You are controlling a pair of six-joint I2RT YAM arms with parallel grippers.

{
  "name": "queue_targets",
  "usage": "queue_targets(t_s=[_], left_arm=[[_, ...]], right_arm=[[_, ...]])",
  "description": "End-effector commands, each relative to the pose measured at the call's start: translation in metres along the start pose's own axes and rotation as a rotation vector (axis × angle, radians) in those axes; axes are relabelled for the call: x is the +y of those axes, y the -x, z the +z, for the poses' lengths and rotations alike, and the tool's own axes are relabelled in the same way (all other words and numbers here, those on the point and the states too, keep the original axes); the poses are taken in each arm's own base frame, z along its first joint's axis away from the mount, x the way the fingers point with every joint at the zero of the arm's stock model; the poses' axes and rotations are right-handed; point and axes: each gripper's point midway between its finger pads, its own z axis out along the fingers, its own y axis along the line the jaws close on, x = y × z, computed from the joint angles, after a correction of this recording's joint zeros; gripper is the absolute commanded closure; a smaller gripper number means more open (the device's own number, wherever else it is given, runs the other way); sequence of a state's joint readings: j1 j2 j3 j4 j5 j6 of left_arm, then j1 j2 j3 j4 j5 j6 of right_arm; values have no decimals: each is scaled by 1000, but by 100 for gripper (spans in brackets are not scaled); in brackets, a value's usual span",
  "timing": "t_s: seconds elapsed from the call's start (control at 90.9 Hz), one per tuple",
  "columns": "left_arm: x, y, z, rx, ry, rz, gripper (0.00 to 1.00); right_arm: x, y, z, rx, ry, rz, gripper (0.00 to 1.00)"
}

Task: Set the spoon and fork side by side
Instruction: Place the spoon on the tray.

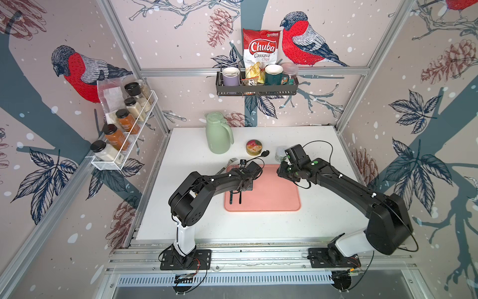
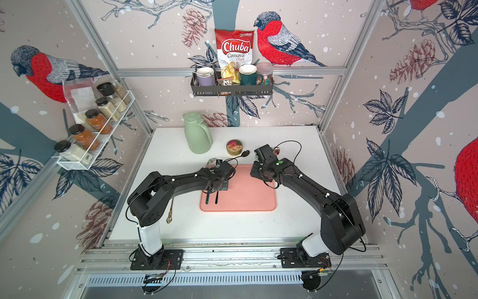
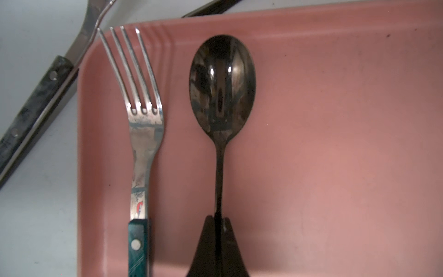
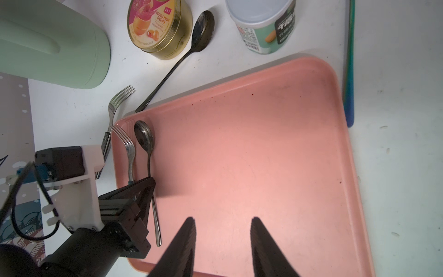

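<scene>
Spoon (image 3: 221, 79), fork (image 3: 143, 120) seemingly flat on pink tray (image 3: 335, 144).

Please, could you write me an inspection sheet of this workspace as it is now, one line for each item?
Surface: white table with a pink tray on it.
Job's things: fork and spoon lie parallel on the tray, apart, near its edge.
Clutter: second fork, second spoon, green jug, candy tin and small can on the table beside the tray.
Claws: left claw shut on the spoon's handle; right claw open, empty, above the tray.
Cables: black cable loops over the right arm, clear of the cutlery.
Surroundings: spice rack and wall shelf hang on the walls.
</scene>
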State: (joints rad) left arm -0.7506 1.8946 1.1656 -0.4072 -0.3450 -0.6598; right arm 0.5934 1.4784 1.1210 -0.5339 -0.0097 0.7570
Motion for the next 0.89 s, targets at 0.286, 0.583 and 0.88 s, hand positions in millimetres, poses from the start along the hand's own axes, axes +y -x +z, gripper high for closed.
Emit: queue_targets(t_s=[0.286, 0.583, 0.88], left_arm=[[16, -5, -8, -15, 42, -51, 97], [14, 3, -6, -20, 50, -28, 95], [20, 9, -15, -29, 52, -8, 69]], right_arm=[[2, 1, -4, 1, 2, -9, 60], [2, 2, -6, -5, 4, -7, 60], [2, 3, -9, -12, 6, -8, 60]])
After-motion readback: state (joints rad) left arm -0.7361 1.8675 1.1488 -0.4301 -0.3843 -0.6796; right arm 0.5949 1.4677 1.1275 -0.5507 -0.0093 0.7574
